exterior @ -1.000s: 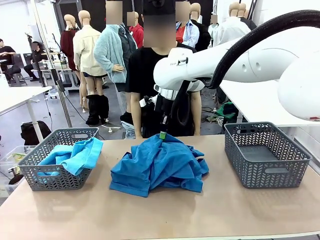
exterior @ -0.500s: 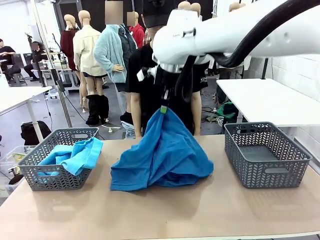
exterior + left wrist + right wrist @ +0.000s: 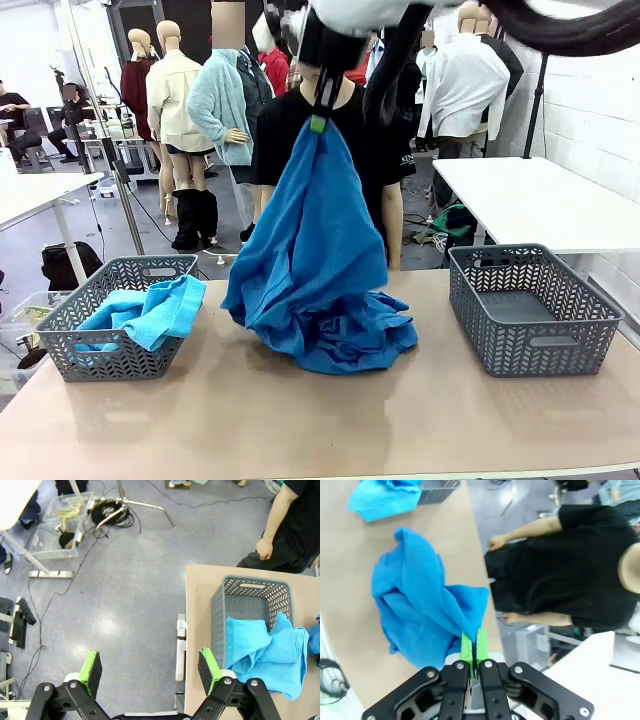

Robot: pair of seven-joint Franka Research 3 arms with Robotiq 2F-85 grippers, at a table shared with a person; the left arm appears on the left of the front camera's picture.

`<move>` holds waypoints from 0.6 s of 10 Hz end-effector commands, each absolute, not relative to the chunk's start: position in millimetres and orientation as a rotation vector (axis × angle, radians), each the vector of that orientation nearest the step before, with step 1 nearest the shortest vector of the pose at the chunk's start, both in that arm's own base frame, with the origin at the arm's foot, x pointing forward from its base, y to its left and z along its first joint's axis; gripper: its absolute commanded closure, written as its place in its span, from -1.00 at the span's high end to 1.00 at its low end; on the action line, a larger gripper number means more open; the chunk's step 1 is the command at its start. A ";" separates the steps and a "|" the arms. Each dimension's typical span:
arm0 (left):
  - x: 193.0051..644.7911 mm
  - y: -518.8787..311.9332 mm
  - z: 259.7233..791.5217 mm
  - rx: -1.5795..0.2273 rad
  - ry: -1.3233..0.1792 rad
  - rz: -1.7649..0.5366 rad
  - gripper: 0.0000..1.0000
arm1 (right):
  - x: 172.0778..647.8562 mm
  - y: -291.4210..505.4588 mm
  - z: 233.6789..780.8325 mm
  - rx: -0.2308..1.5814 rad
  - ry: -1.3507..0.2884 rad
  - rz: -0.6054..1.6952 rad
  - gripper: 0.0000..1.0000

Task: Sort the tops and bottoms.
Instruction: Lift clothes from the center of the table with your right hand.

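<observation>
Moved: we see the right tool [image 3: 318,122] higher than a second ago, with the blue top [image 3: 318,220] hanging from it and its lower folds bunched on the tabletop [image 3: 300,420].
Right tool: clamped on a pinch of the top.
Left tool [image 3: 150,667]: jaws wide, empty, beside the left basket [image 3: 235,587].
Risk: we judge the thin pinch could slip, or the bunched folds could drag sideways.

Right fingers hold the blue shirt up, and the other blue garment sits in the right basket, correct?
No: the other blue garment sits in the left basket, as the front view shows. The right fingers do hold the blue shirt up.
</observation>
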State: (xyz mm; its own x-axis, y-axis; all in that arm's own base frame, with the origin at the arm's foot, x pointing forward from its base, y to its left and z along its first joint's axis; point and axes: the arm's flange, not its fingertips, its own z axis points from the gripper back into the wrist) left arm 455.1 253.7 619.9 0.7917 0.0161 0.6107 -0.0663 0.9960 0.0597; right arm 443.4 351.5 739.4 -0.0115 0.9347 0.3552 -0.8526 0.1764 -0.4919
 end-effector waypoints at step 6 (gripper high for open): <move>452.9 255.5 619.4 0.094 -0.649 0.035 1.00 | 352.7 327.1 892.6 -0.133 -1.038 1.062 -1.00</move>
State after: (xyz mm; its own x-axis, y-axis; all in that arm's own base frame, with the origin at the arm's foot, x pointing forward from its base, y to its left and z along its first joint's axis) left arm 455.0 253.9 619.9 0.7918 0.0164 0.6106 -0.0667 0.9960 0.0598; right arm 354.3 322.4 881.5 0.0571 0.7980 0.6000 -0.7008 0.4601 -0.5452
